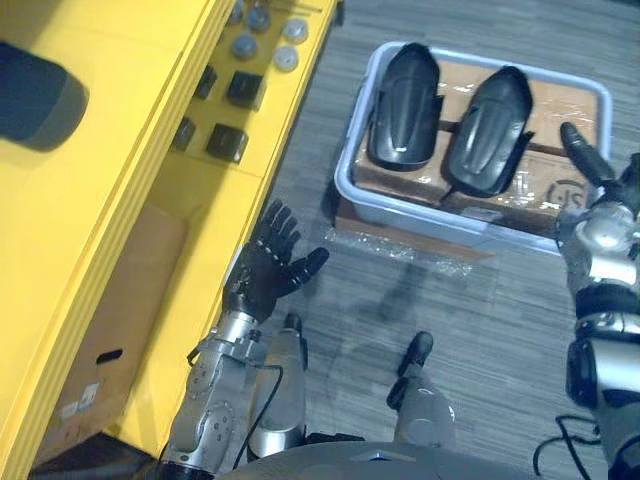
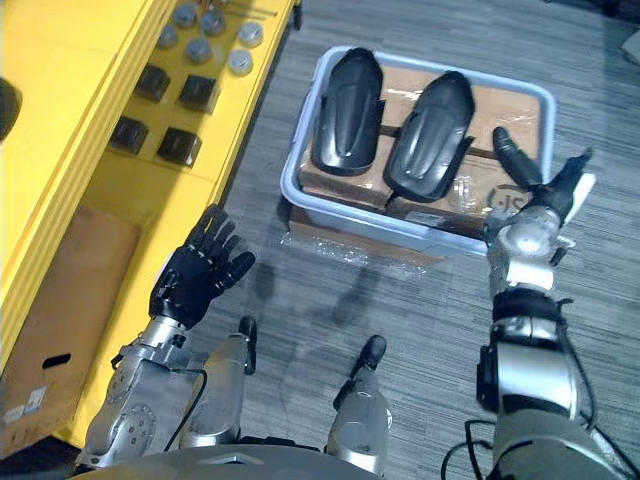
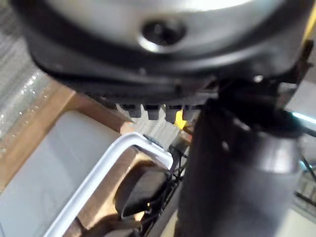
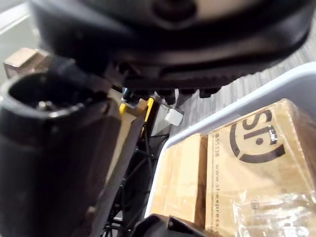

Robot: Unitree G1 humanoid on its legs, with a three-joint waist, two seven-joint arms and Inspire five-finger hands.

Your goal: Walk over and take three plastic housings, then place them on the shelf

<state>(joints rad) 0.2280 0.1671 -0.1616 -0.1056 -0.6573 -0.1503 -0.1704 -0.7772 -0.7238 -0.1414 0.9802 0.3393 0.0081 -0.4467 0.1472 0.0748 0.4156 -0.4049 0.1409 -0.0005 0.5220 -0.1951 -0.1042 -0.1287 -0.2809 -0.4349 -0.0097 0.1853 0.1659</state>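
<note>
Two black plastic housings lie side by side in a pale tub, one on the left and one on the right, both resting on cardboard boxes. My right hand hovers at the tub's right front corner, open with fingers straight, holding nothing. My left hand is open with fingers spread, low over the floor between the yellow shelf and the tub, and it is empty. The left wrist view catches the tub's rim and a dark housing.
The yellow shelf runs along the left and carries small black blocks and grey round parts. A cardboard box stands under it. Crinkled clear wrap lies on the grey floor in front of the tub.
</note>
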